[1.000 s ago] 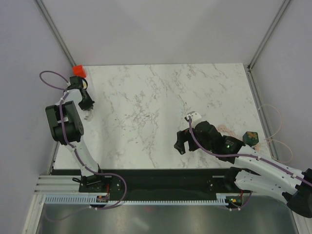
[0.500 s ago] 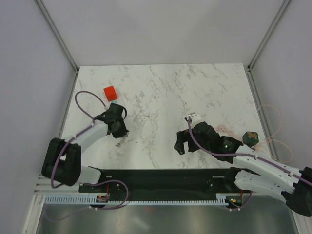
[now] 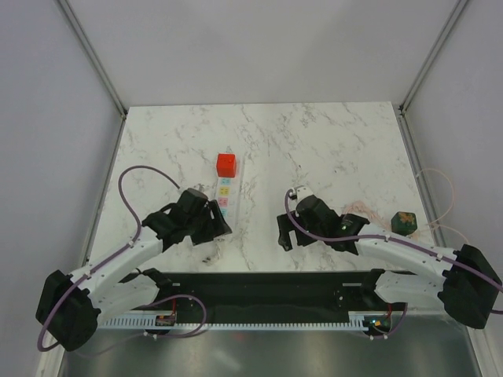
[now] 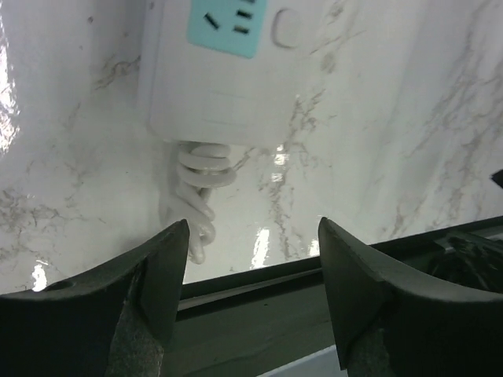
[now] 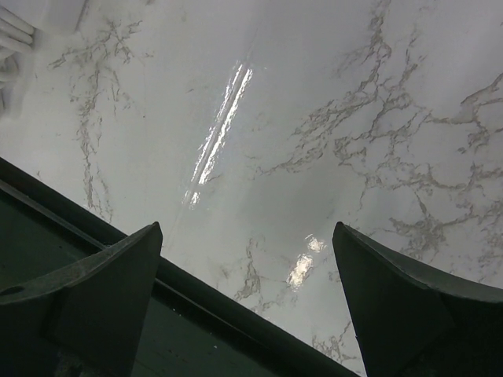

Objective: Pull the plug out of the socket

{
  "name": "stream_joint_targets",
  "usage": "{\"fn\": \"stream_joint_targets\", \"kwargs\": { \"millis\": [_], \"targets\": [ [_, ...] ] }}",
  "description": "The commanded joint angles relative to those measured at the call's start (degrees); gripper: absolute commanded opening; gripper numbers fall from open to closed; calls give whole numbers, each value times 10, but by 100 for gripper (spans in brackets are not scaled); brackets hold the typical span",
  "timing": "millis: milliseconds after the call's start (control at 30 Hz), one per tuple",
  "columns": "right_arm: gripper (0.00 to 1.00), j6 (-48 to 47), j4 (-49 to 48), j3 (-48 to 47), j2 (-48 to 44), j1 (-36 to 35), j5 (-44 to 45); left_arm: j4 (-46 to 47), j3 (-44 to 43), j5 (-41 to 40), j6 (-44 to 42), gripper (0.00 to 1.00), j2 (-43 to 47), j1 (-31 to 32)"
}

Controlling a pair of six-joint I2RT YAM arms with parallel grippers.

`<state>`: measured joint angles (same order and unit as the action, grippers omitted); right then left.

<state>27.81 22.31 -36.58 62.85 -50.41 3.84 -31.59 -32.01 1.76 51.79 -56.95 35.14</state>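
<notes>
From above, the plug point(image 3: 226, 164) sits on the far end of the socket point(image 3: 225, 193), mid-table. Your left hand point(image 3: 218, 228) is at the socket's near end and your right hand point(image 3: 284, 236) is off to its side. Pin the strip with one hand, then pull the plug straight off with the other.

Left wrist: your left hand point(image 4: 251, 236) is spread wide and empty, with the socket point(image 4: 212, 71) and its coiled cord point(image 4: 196, 181) just ahead.

Right wrist: your right hand point(image 5: 247, 236) is also wide open, holding nothing, over the table point(image 5: 314, 118).

Half a second ago the plug lay farther left with no socket in sight, and your left hand was just below it.
</notes>
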Motion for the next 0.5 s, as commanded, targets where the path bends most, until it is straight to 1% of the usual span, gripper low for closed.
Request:
{"fn": "stream_joint_targets", "kwargs": {
  "millis": [0, 33, 133, 167, 200, 233, 267, 300, 333, 367, 433, 467],
  "targets": [
    [98, 5, -28, -34, 25, -1, -1, -24, -71, -7, -38, 74, 22, 2],
    [98, 5, -30, -36, 29, -2, -2, -29, -95, -12, -54, 74, 24, 2],
    [98, 6, -38, -45, 46, -1, -2, -25, -124, -39, -68, 75, 22, 2],
    [98, 6, -38, -48, 53, -1, 4, -14, -126, -48, -72, 75, 18, 2],
    [98, 7, -38, -60, 71, -1, 6, 17, -124, -50, -78, 74, 13, 1],
    [98, 8, -38, -68, 81, -2, 7, 37, -121, -52, -85, 73, -3, 1],
    [98, 7, -32, -79, 104, -1, 14, 53, -119, -53, -87, 68, -16, 0],
    [98, 6, -29, -107, 117, -2, 21, 67, -120, -50, -88, 66, -27, -2],
    [98, 6, -24, -124, 128, 0, 28, 94, -123, -46, -92, 62, -55, -6],
    [98, 7, -17, -160, 152, 0, 44, 105, -125, -39, -93, 55, -65, -8],
    [98, 7, -5, -204, 174, 1, 65, 129, -129, -38, -93, 50, -79, -13],
    [98, 8, 4, -248, 195, 2, 76, 136, -127, -43, -92, 47, -80, -15]
  ]
}}
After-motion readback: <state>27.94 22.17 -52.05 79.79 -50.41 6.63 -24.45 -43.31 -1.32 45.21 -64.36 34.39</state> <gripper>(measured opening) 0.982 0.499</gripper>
